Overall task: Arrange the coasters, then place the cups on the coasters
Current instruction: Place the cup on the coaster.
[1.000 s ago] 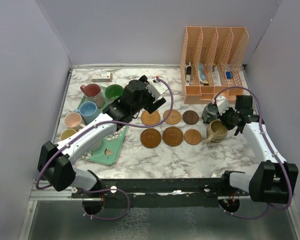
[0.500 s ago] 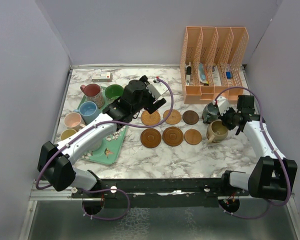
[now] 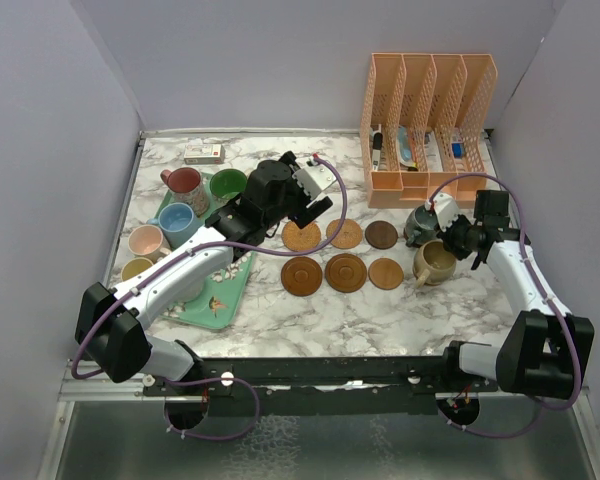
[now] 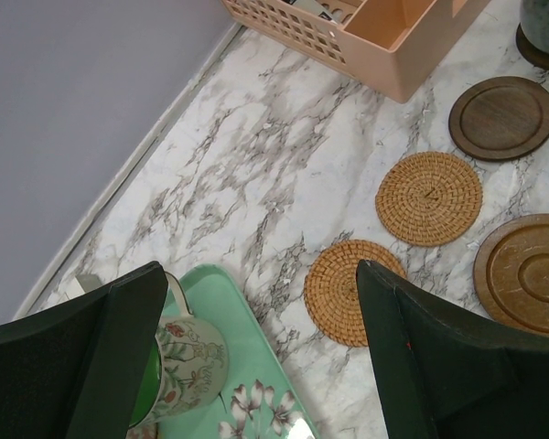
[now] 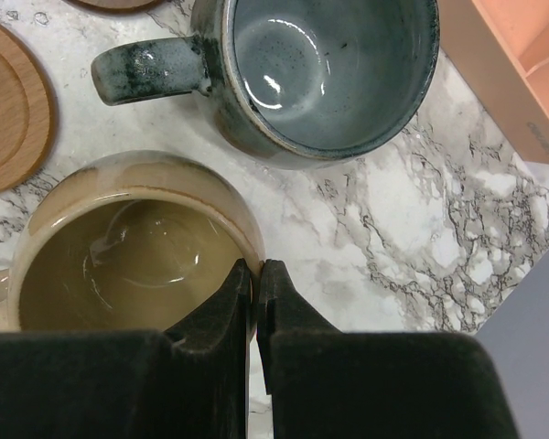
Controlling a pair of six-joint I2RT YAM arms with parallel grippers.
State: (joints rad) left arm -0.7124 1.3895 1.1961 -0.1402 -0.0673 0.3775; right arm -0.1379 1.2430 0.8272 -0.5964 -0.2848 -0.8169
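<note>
1. One marble tabletop [image 3: 420, 310] carries everything. The peach file rack [image 3: 427, 110] stands at its far right, and its contents are too small to make out.
2. The mint tray [image 3: 225, 300] lies on the left. My left arm [image 3: 180, 275] crosses it and hides much of its middle.
3. My left tool [image 4: 258, 302] hangs right of the tray's far corner, spread wide and holding nothing. Its own camera cuts both fingers off at the lower edge.
4. My right tool [image 5: 254, 274] is pinched tight on the rim of the tan cup [image 5: 128, 256], just right of the near row of coasters. I cannot tell whether the cup's base touches the tabletop.
5. The grey-teal cup [image 5: 329, 64] stands just behind the tan one. Only the left wrist view shows the dark coaster [image 4: 542, 57] under it, cut by the frame.
6. The red cup [image 3: 187, 182], green cup [image 3: 227, 184] and blue cup [image 3: 177, 220] sit at the tray's far end. The pink cup [image 3: 145, 240] and yellow cup [image 3: 137, 268] are at its left edge, on it or just off it. The green cup's flowered side shows only from my left wrist.
7. Six bare coasters [image 3: 346, 272] lie in two rows of three. Two are woven, and the weave is plain only up close.
8. A small box [image 3: 204, 153] lies near the far wall, its label unreadable.
</note>
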